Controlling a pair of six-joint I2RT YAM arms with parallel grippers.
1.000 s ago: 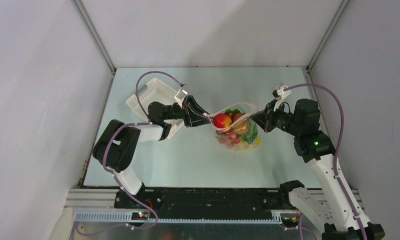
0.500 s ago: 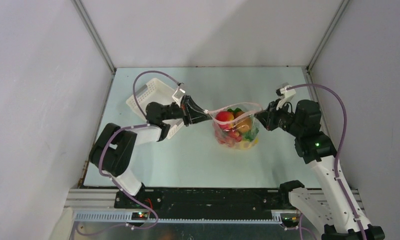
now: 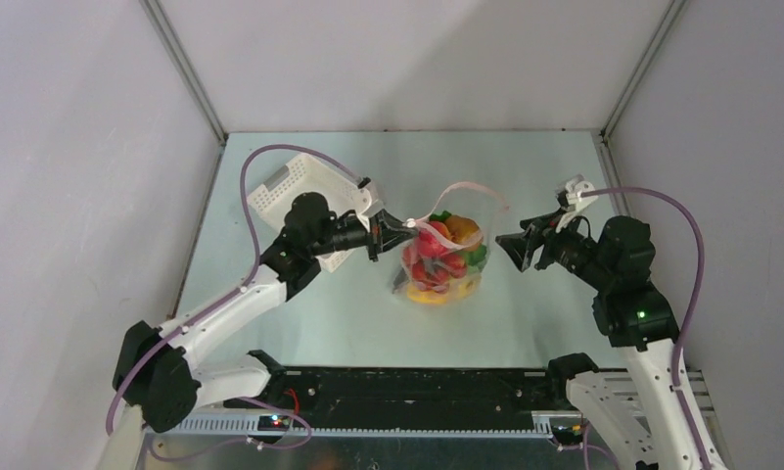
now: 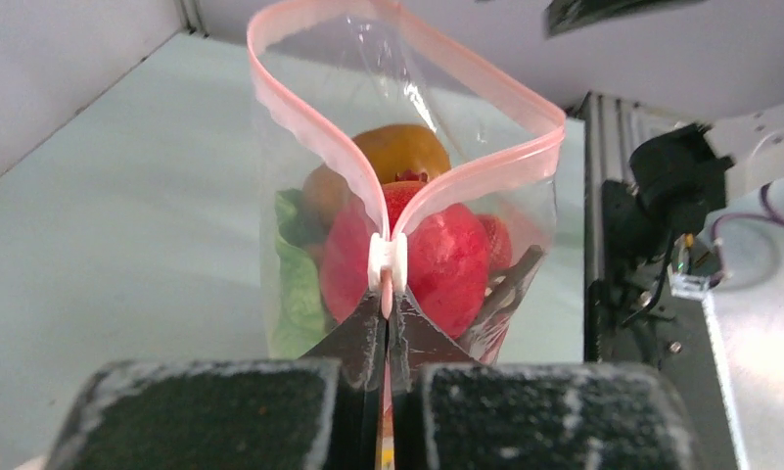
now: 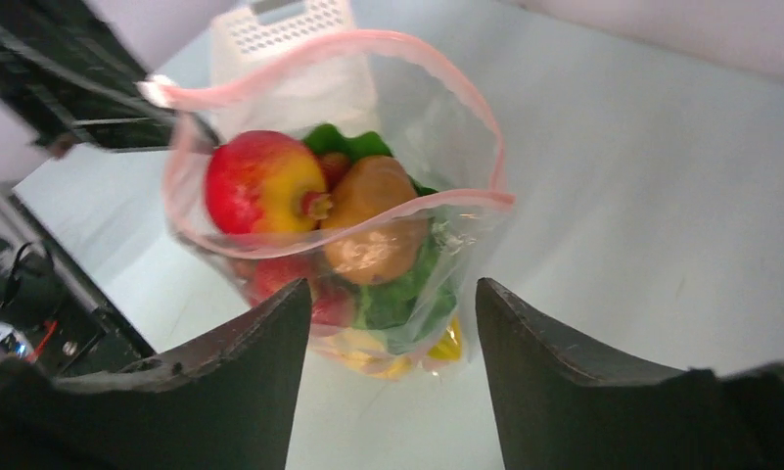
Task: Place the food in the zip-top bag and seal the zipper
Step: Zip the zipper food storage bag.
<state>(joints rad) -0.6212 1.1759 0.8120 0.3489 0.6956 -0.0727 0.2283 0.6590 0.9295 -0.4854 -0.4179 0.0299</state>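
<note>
zip-top bag [image 5: 446, 117] clear, no tint. zipper [image 4: 485, 162] pale pink, with a white slider [image 4: 388, 262]. food inside: big fruit [image 5: 260, 181] red fading to yellow, brown fruit [image 5: 373, 220], green leaf [image 5: 348, 145], small red pieces [image 5: 290, 279], yellow piece [image 5: 397, 364] lowest. basket [image 3: 290, 186], upper left of the top view, white lattice. counter [image 3: 319, 313] pale mint. right fingers [image 5: 221, 392] black.

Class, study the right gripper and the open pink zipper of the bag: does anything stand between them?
Nothing visible does. The right gripper, open, faces the zipper's near end with only a gap between, not touching the zip-top bag. The left gripper pinches the zipper's other end, outside that path.
</note>
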